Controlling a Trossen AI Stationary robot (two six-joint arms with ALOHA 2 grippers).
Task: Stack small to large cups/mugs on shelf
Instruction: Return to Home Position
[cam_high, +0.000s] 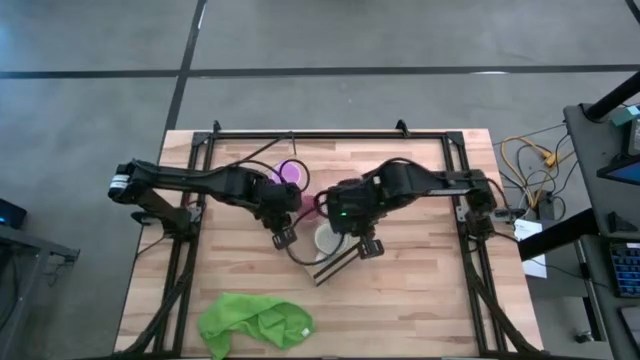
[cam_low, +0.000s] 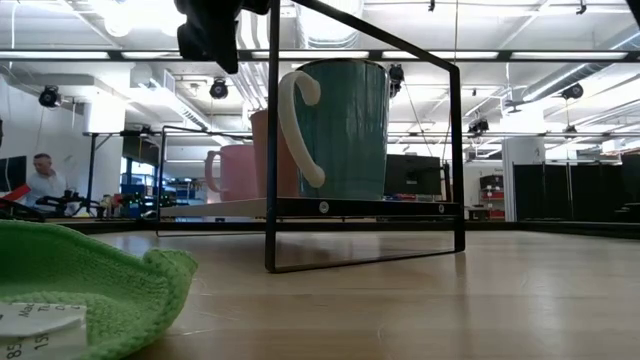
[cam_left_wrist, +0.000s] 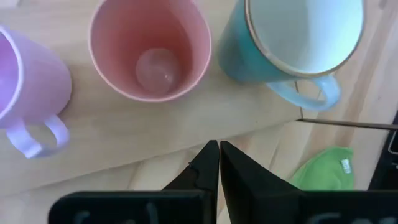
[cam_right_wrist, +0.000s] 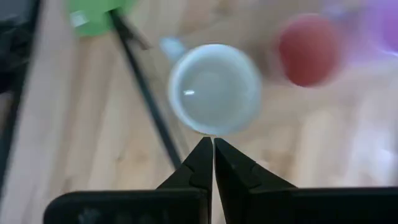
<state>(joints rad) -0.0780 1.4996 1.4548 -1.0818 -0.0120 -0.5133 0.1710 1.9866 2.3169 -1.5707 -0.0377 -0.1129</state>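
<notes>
Cups (cam_left_wrist: 149, 50) in row on shelf (cam_left_wrist: 112, 127), teal mug (cam_left_wrist: 298, 37) near edge; left hand (cam_left_wrist: 219, 146), right hand (cam_right_wrist: 213, 143) closed, empty, above.

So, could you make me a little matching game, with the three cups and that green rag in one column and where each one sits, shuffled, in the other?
1. light purple mug
2. pink cup
3. teal mug
4. green cloth

a. on the tabletop, off the shelf
b. middle of the row on the shelf
c. end of the row nearest the cloth
d. end of the row farthest from the cloth

Pairs: 1-d, 2-b, 3-c, 4-a.
The left claw and right claw hover shut above the shelf.
</notes>
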